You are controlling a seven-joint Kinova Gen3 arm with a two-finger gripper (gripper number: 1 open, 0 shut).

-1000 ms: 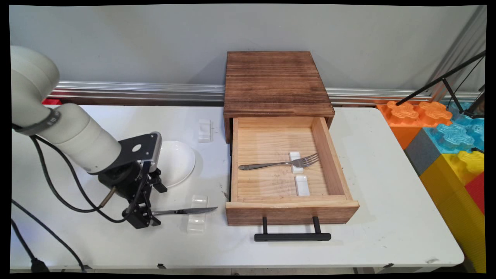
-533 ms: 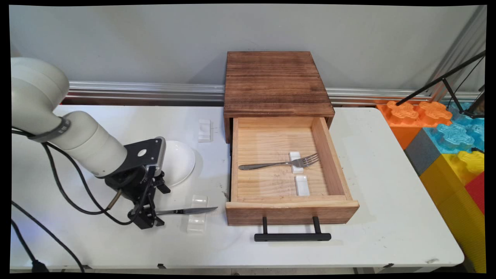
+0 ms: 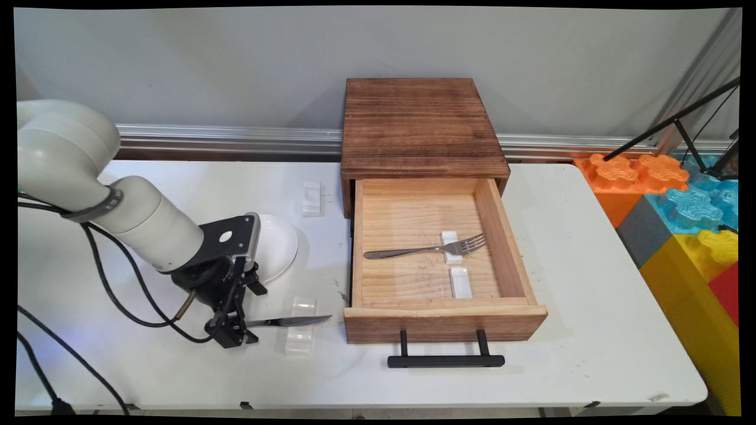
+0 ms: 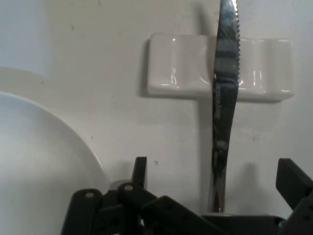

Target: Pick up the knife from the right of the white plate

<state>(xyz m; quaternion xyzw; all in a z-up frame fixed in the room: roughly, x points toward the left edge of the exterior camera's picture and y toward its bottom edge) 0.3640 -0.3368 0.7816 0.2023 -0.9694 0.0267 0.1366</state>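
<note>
Where the desk (image 3: 590, 307) comes nearest, the gripper (image 3: 234, 334) is down low at the handle end of the knife (image 3: 289, 321), whose blade lies across a white knife rest (image 3: 300, 343). In the hand view the fingers (image 4: 140, 170) stand spread on either side of the handle, released and gripping nothing. The knife has not been lifted. The handle's tip is hidden behind the linkage. Beyond, the wrist covers part of the white plate (image 3: 277, 245). The open drawer (image 3: 443, 323) holds a fork (image 3: 413, 251) on one of two rests.
</note>
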